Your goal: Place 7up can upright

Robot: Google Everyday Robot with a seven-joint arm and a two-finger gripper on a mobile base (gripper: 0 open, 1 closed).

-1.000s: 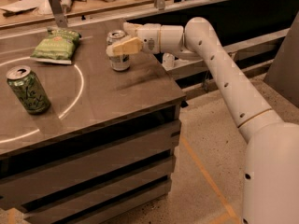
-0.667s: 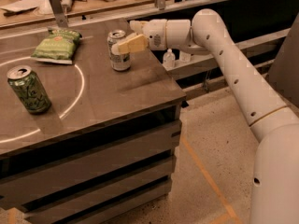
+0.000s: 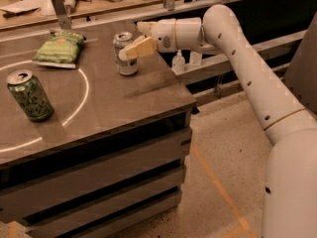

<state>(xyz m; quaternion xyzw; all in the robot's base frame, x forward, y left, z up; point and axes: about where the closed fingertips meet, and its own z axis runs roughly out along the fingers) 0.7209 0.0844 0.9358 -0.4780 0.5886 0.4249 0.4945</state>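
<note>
Reaching over the table, gripper around upright 7up can, jaws open, not clamped.

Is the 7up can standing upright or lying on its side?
Upright: the 7up can stands on its base, silver top up; the gripper is at its side.

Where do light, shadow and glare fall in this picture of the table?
Camera view: the light is warm and yellowish, seemingly from above. Camera view: the table top has a soft sheen and a bright curved streak of glare at the left, and its front below the edge lies in dark shadow. Camera view: the pincer, at the 7up can near the table's far right corner, is evenly lit, as is the green can.
</note>
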